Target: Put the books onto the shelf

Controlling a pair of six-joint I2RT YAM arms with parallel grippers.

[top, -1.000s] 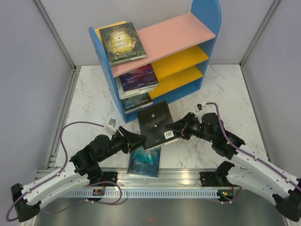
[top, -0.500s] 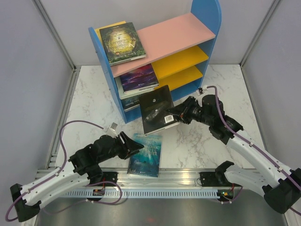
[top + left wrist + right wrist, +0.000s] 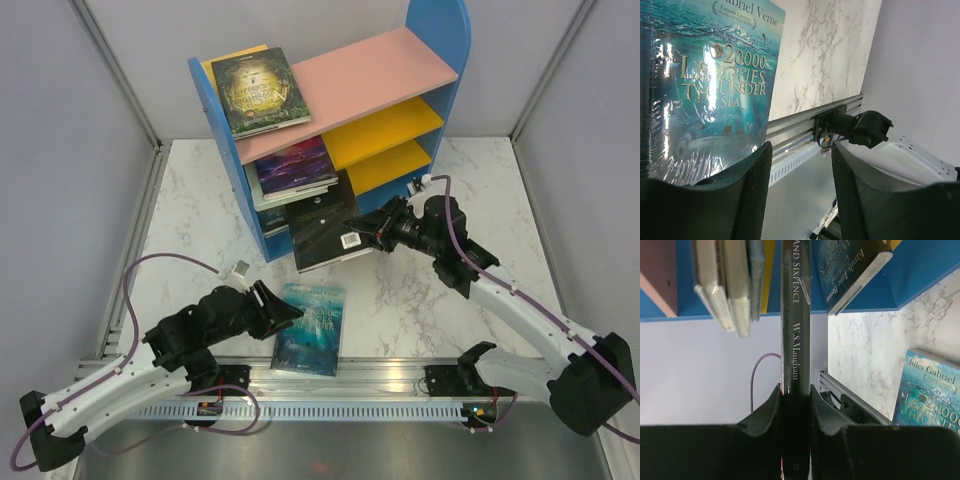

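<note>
- Black paperback point(image 3: 322, 228) is clamped by its spine in the right gripper point(image 3: 372, 232), whose jaws are closed tight on both covers. In the right wrist view the spine runs straight out from that gripper toward the shelf point(image 3: 215, 130).
- The book's far end sits at the shelf's open front, at the left end of the lower yellow boards, just under the purple galaxy book point(image 3: 295, 165). Whether it has passed the board's edge, I cannot tell.
- The coming move, as I judge it, is a push along the book's long axis, away from the gripper and into that bay.
- The left gripper point(image 3: 285, 312) hovers with its jaws partway apart and nothing between them.
- It is just beside the left edge of the teal Verne paperback point(image 3: 312, 330), which lies flat on the desk point(image 3: 430, 300). The left arm is the nearer one to this book.
</note>
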